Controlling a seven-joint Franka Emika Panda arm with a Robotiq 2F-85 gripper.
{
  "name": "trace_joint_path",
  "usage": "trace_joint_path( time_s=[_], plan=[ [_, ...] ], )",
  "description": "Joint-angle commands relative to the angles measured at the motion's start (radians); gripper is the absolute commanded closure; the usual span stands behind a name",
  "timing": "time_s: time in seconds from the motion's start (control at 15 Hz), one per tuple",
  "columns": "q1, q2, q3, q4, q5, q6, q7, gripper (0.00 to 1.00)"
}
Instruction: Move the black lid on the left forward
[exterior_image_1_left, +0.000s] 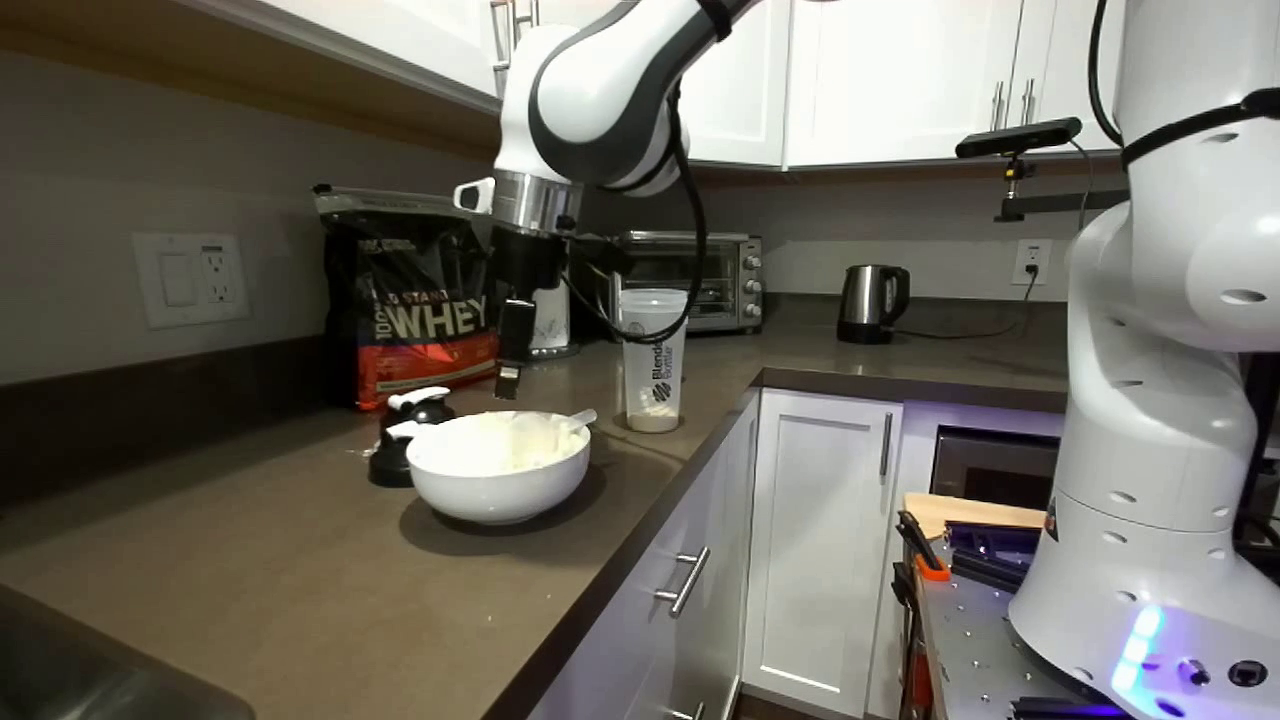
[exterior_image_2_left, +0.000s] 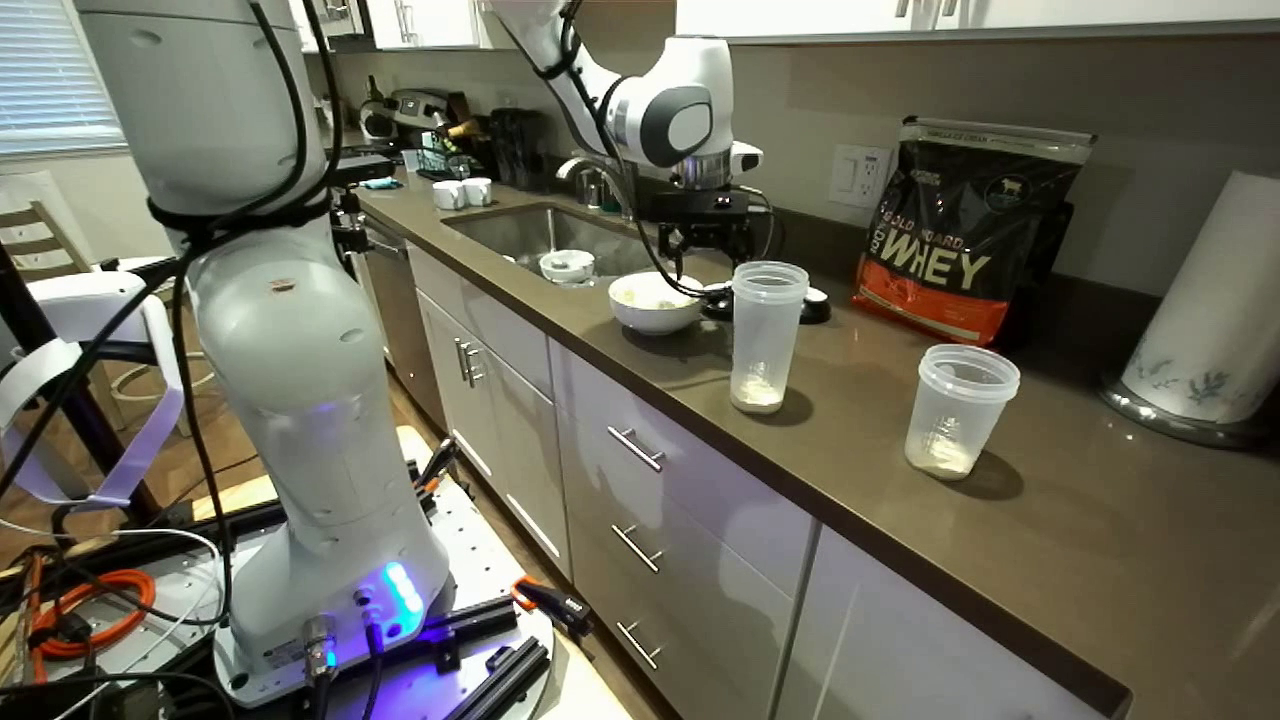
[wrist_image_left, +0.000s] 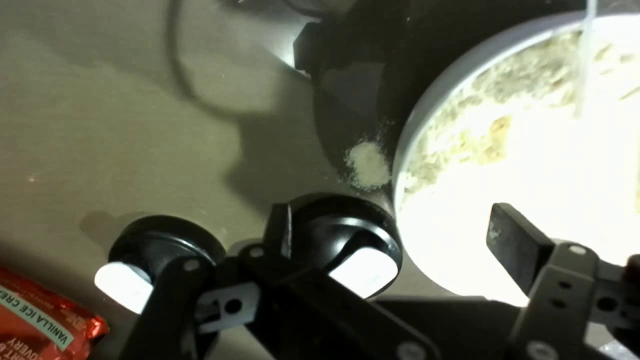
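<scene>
With jaws wide apart, gripping nothing, has lid (wrist_image_left: 340, 240) below, between, nearer one jaw, and bowl (wrist_image_left: 414, 252) under the other; likely must shift lidward.

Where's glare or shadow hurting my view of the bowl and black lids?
Wrist view: the white bowl is largely blown out, as are the white tabs on the black lids; dark shadows cross the counter. Both exterior views: the bowl shades the counter.

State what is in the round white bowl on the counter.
The round white bowl holds pale powder and a slim translucent handle crossing its rim; powder hides the bottom.
</scene>
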Motion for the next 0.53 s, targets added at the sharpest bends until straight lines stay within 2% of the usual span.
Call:
trace_joint_path(
  time_s=[0.0, 0.47],
  plan=[
    [0.013, -0.100, -0.024, -0.085, 0.053, -0.038, -0.042, 0.00],
    [0.050, -0.180, -0.069, -0.137, 0.062, -0.035, -0.053, 0.00]
  ],
)
